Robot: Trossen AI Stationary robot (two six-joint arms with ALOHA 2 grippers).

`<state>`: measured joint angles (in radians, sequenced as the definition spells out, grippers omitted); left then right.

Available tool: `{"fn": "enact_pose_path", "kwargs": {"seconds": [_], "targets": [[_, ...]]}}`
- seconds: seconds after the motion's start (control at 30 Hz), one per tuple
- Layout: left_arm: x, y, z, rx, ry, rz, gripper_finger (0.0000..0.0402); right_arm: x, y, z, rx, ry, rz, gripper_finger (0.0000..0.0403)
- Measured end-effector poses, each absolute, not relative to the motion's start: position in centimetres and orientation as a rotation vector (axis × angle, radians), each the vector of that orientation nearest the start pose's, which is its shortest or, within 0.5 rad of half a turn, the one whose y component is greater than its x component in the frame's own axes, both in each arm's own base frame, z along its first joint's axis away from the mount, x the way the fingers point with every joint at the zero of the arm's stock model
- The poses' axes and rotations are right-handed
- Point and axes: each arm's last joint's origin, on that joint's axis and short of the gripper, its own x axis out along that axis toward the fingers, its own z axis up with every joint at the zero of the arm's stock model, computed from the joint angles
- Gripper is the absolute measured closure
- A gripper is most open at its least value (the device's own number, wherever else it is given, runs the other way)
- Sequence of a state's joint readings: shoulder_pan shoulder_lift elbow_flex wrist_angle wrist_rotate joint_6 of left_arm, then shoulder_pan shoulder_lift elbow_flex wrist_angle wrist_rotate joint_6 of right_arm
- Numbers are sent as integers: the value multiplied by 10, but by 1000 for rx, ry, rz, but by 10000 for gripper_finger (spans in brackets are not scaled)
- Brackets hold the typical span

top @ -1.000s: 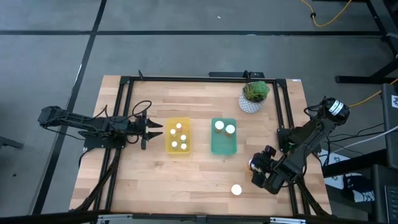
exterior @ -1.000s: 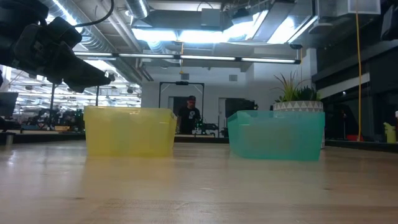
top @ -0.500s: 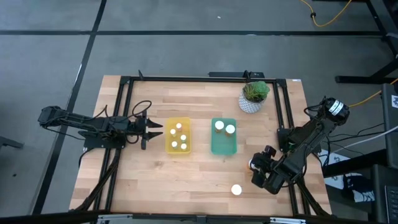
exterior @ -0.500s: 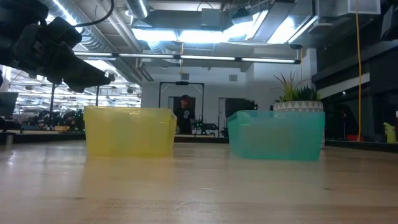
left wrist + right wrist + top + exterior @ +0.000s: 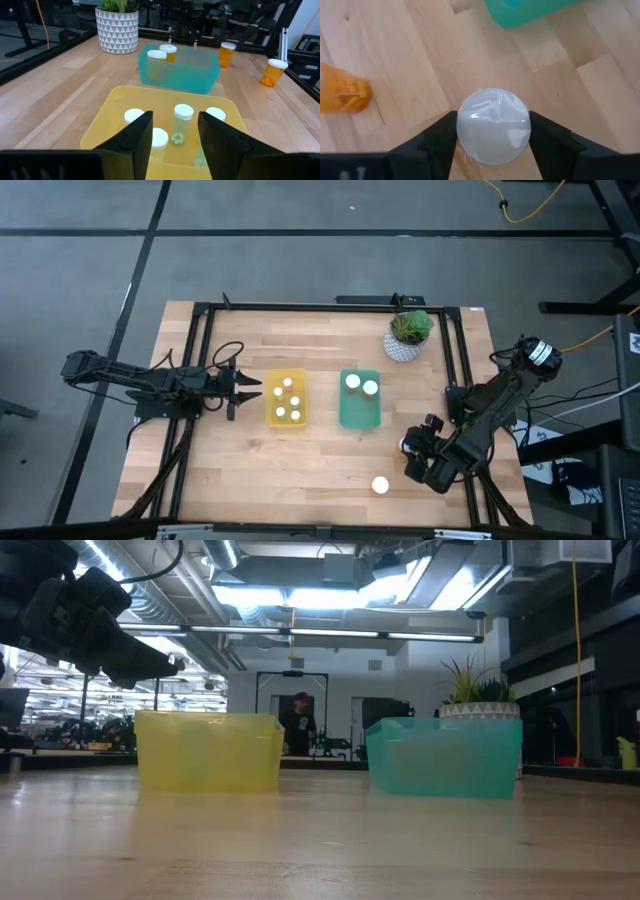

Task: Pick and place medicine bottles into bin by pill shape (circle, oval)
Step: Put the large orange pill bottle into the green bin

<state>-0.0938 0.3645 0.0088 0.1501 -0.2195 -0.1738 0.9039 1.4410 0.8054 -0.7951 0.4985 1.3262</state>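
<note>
My right gripper [image 5: 409, 446] stands near the table's right front, pointing steeply down, shut on a white-capped medicine bottle [image 5: 493, 125]. Another orange-bodied bottle [image 5: 344, 95] stands on the wood close by, seen from above as a white cap [image 5: 380, 485]. The yellow bin [image 5: 286, 399] holds several bottles and the green bin [image 5: 360, 400] holds two. My left gripper [image 5: 175, 135] hangs open just left of the yellow bin, above the table, with nothing between its fingers. My right gripper has the bottle's round white cap [image 5: 470, 131] between its two fingers, one on each side of the cap. The fingers come from above, slanting down. The cap hides the bottle's body and whether its foot is on the table.
A white patterned pot with a green plant [image 5: 409, 335] stands at the far right behind the green bin. Black frame rails [image 5: 200, 360] run along the table's edges. Bare wood lies between the bins and the near edge. A person shows in the room beyond [image 5: 300, 725].
</note>
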Motion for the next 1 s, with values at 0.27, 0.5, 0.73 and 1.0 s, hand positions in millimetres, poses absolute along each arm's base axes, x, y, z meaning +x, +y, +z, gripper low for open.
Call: {"fn": "enact_pose_path", "kwargs": {"seconds": [0.27, 0.5, 0.73, 1.0], "targets": [[118, -5, 149, -141, 192, 143, 252, 168, 172, 210, 142, 996, -425, 182], [118, -5, 149, -141, 192, 142, 252, 204, 161, 255, 100, 865, -444, 183], [118, -5, 149, -141, 192, 142, 252, 245, 133, 274, 125, 767, -444, 183], [118, -5, 149, -141, 192, 142, 252, 272, 100, 244, 173, 814, -503, 184]]}}
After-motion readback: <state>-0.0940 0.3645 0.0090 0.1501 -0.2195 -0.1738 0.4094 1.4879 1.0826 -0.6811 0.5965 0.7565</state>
